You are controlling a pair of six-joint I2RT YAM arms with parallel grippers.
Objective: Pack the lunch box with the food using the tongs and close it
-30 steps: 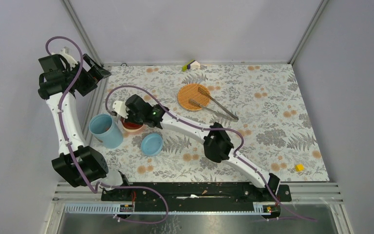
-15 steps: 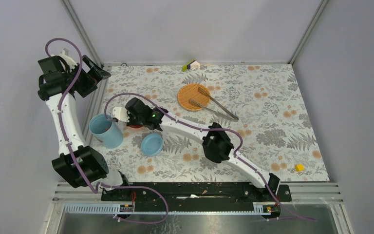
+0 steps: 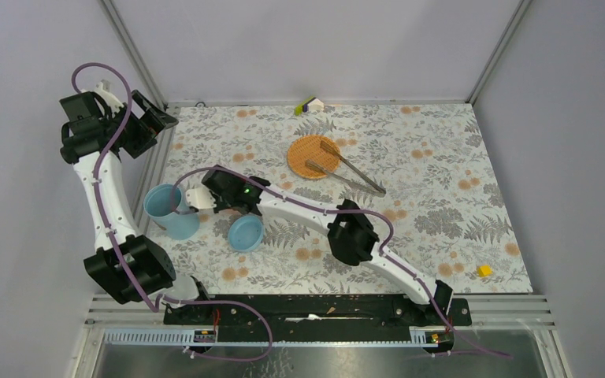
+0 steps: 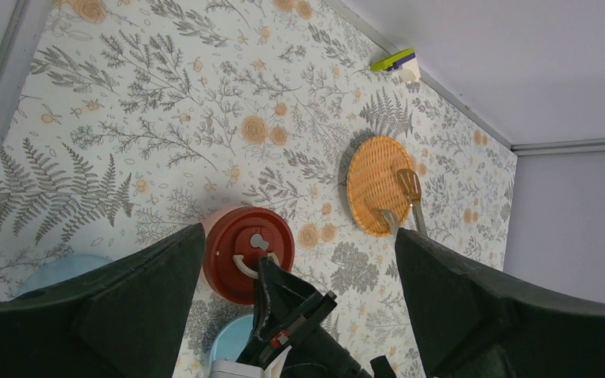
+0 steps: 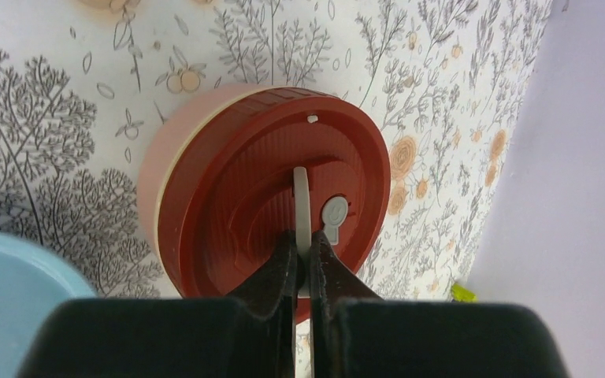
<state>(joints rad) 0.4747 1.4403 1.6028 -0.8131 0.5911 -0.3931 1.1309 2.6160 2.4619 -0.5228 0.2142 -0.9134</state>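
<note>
The right gripper (image 5: pixel 301 250) is pinching the grey handle (image 5: pixel 300 201) of the red-capped inner bowl (image 5: pixel 228 181), just right of the blue tub (image 3: pixel 169 211). Inserting it and fitting the blue lid (image 3: pixel 245 232), lying nearer, are remaining. The tongs (image 3: pixel 347 172) are lying across the far woven plate (image 3: pixel 303 153). The left gripper (image 3: pixel 157 118) is hanging spread wide.

A lab cell, shown by grey wall panels (image 3: pixel 307 47) and aluminium framing (image 3: pixel 136 55).

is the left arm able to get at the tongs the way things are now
Probably yes: the left gripper hangs open at the far left, and nothing stands between it and the tongs resting partly on the woven plate. The right arm lies nearer the bases, off that line. A long stretch, though.
</note>
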